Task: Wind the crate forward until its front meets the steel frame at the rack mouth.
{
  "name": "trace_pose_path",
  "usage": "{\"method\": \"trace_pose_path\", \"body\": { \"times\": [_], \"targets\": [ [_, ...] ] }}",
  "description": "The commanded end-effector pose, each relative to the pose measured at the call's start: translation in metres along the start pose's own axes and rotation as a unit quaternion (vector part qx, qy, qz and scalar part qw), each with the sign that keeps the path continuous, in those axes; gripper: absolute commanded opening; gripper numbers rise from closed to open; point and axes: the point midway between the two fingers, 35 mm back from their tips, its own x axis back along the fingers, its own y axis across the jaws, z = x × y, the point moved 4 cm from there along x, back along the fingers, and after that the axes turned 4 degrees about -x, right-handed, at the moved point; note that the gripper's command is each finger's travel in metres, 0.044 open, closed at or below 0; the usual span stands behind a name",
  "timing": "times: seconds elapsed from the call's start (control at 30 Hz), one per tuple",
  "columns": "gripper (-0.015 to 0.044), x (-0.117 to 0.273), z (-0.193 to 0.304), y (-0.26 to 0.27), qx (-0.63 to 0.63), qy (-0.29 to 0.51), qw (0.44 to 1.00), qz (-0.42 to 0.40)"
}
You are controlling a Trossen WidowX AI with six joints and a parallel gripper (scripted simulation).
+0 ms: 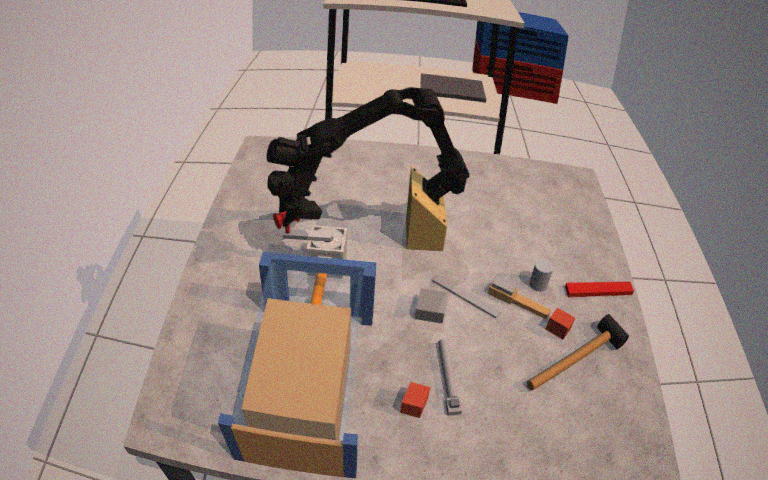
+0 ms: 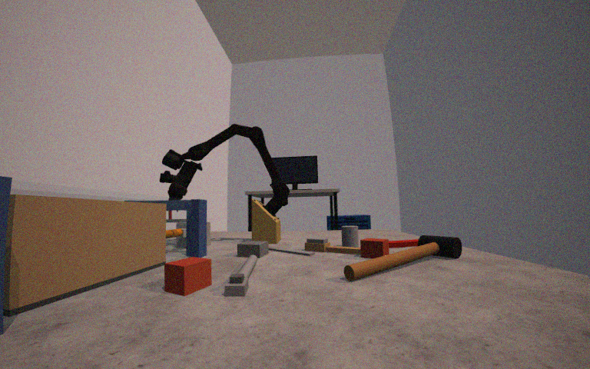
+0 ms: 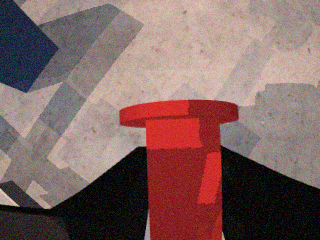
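Red grip (image 1: 280, 220) (image 3: 184, 185) was clamped in the gripper (image 1: 287, 221) (image 3: 178, 156); handle fitting appeared done, but winding the crate (image 1: 300, 362) (image 2: 87, 247) to the frame (image 1: 320, 262) (image 2: 197, 228) remained.

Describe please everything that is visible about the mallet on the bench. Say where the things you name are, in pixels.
The mallet (image 1: 569, 361) (image 2: 391, 260) has a black, drum-shaped head (image 1: 612, 331) (image 2: 440, 246), rubber-like in look, and a straight, round, orange-brown handle (image 1: 557, 367) (image 2: 382, 264) that looks like wood. It lies on its side on the bench (image 1: 509, 435) (image 2: 304, 326), beside a red block (image 1: 559, 323) (image 2: 374, 247) but apart from it. The gripper is not holding it. No damage is visible; markings, if any, cannot be made out.
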Motion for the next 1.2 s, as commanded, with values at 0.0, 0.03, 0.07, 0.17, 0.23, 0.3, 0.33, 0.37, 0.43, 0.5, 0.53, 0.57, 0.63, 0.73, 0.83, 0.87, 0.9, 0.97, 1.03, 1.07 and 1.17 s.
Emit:
{"method": "trace_pose_path", "body": {
  "times": [0.0, 0.03, 0.07, 0.17, 0.23, 0.3, 0.33, 0.37, 0.43, 0.5, 0.53, 0.57, 0.63, 0.73, 0.83, 0.87, 0.9, 0.97, 1.03, 1.07, 1.17],
  "targets": [
    [0.0000, -0.005, -0.006, 0.013, 0.007, -0.002, 1.000, -0.009],
    [0.0000, -0.005, -0.006, 0.014, 0.007, -0.002, 1.000, -0.009],
    [0.0000, -0.006, -0.007, 0.016, 0.007, -0.002, 1.000, -0.009],
    [0.0000, -0.007, -0.008, 0.020, 0.007, -0.002, 1.000, -0.009],
    [0.0000, -0.007, -0.009, 0.023, 0.007, -0.002, 1.000, -0.009],
    [0.0000, -0.007, -0.010, 0.026, 0.007, -0.002, 1.000, -0.010],
    [0.0000, -0.008, -0.010, 0.028, 0.007, -0.002, 1.000, -0.010],
    [0.0000, -0.008, -0.010, 0.029, 0.007, -0.002, 1.000, -0.010],
    [0.0000, -0.008, -0.011, 0.032, 0.007, -0.002, 1.000, -0.010],
    [0.0000, -0.009, -0.011, 0.035, 0.007, -0.002, 1.000, -0.010],
    [0.0000, -0.009, -0.012, 0.037, 0.007, -0.002, 1.000, -0.010],
    [0.0000, -0.009, -0.012, 0.038, 0.007, -0.002, 1.000, -0.010],
    [0.0000, -0.009, -0.012, 0.041, 0.007, -0.002, 1.000, -0.010],
    [0.0000, -0.009, -0.013, 0.045, 0.007, -0.002, 1.000, -0.011],
    [0.0000, -0.010, -0.013, 0.049, 0.007, -0.002, 1.000, -0.011],
    [0.0000, -0.010, -0.013, 0.051, 0.007, -0.002, 1.000, -0.011],
    [0.0000, -0.010, -0.013, 0.052, 0.007, -0.002, 1.000, -0.011],
    [0.0000, -0.010, -0.013, 0.055, 0.007, -0.002, 1.000, -0.011],
    [0.0000, -0.010, -0.013, 0.058, 0.007, -0.002, 1.000, -0.011],
    [0.0000, -0.010, -0.013, 0.060, 0.007, -0.002, 1.000, -0.011],
    [0.0000, -0.010, -0.013, 0.065, 0.008, -0.002, 1.000, -0.011]
  ]
}}
